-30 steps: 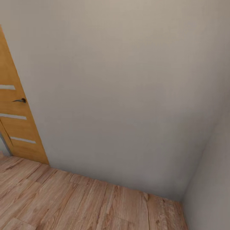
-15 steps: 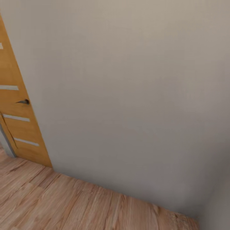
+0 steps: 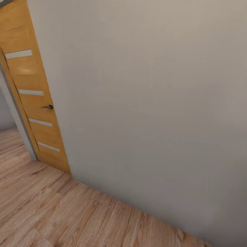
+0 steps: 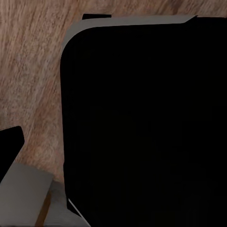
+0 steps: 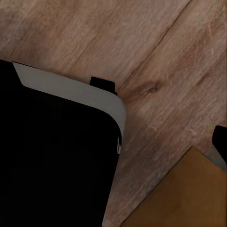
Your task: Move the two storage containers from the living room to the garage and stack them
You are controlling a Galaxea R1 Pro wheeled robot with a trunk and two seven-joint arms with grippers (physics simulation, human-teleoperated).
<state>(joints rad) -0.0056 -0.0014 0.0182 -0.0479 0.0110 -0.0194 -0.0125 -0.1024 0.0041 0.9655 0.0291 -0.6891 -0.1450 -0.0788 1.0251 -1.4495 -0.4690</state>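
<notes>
Panned left: more wooden door (image 3: 36, 103) shows (no writing); fingers' state cannot be told.

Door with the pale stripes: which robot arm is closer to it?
Probably left, as a guess. The door stands at the head view's left, the left arm's side, away from the right arm. Both wrist cameras face down at plank floor, so exact gaps cannot be told.

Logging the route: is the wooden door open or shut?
Open: the wooden door swings away from the grey frame, and wood floor shows beyond.
</notes>
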